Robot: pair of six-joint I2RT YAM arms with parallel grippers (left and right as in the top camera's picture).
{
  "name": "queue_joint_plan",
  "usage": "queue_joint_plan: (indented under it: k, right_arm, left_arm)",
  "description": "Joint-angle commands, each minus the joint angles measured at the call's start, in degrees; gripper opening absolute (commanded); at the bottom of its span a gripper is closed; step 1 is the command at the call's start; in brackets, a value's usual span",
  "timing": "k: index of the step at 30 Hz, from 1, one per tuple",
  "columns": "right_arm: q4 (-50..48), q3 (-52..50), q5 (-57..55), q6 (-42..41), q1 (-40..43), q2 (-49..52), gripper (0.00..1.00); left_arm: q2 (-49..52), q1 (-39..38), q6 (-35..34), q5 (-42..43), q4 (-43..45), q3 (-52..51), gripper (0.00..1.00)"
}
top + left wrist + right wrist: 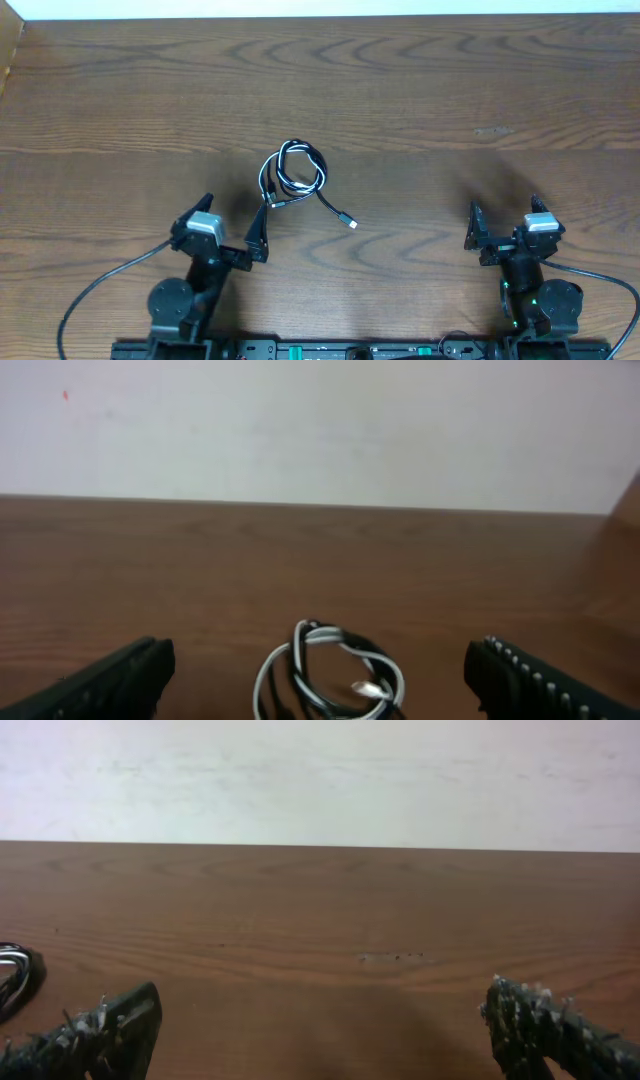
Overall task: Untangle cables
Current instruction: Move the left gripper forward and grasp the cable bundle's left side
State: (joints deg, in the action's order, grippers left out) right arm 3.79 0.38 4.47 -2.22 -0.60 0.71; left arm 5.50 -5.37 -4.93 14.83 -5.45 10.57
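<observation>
Cables [293,175] tangled in one small coil, lying centre-left on table [450,90]. Left tool [238,210] spread wide, empty, raised high above table, short of coil. White cable [265,176] looped through black cable [330,205], black tail and plug [351,223] trailing right. Right tool [503,215] well apart, far right, likewise spread, empty.

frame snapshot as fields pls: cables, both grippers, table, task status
cables: black cable and white cable looped together in one tangle, mid-table
plug: on the black tail, trailing out to the right of the tangle
left gripper: open, empty, raised well above the table; not touching the tangle
right gripper: open, empty, well apart from the tangle
table: brown wood
status: not yet untangled
</observation>
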Motion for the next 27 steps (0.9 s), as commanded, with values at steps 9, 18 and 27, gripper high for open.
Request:
queue_joint_plan:
  k: [9, 18, 27]
  right_arm:
    - [0.28, -0.07, -0.24, -0.52, 0.2, -0.15, 0.99]
    - [0.28, -0.07, -0.24, -0.52, 0.2, -0.15, 0.99]
    - [0.28, -0.07, -0.24, -0.52, 0.2, -0.15, 0.99]
  left_arm:
    - [36.74, -0.2, 1.01, 4.24, -29.44, 41.75, 0.98]
    - [61.05, -0.17, 0.42, 4.24, -47.67, 58.99, 0.98]
    - [72.78, -0.17, -2.27, 4.2, -48.04, 58.99, 0.98]
